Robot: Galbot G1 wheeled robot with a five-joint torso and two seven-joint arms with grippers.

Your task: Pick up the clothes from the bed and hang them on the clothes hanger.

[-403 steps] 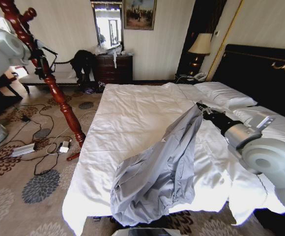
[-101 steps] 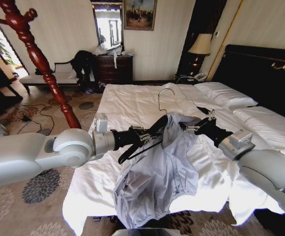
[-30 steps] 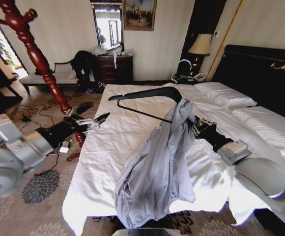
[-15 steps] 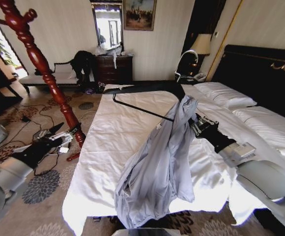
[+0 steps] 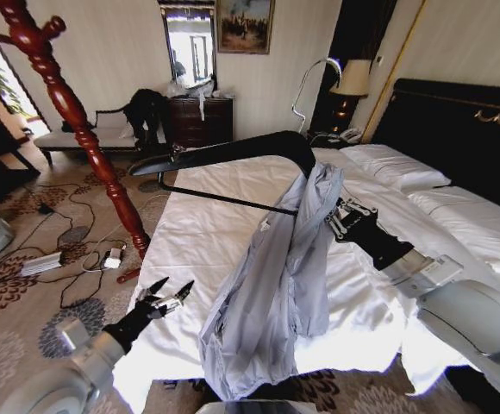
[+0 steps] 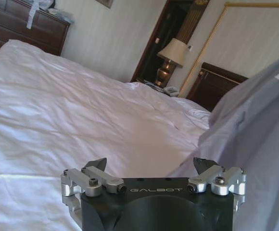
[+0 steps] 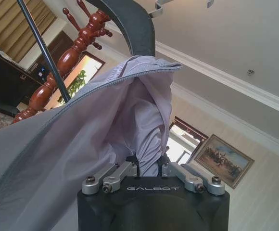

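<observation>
Your right gripper (image 5: 340, 221) is clamped on the shirt (image 5: 271, 285) near its collar, holding it up over the middle of the bed (image 5: 224, 216) with one shoulder draped on the black hanger (image 5: 233, 151); the other hanger arm juts out bare, so the garment hangs lopsided toward the bed's near side edge. Your left gripper (image 5: 165, 299) waits low by the bed's near-left corner, fingers spread and holding nothing. The red wooden post (image 5: 78, 121) (off the bed's left side) crowds any leftward swing.

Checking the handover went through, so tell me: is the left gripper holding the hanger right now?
No: the left gripper is open and low beside the bed, while the hanger is held up by the right gripper.
</observation>
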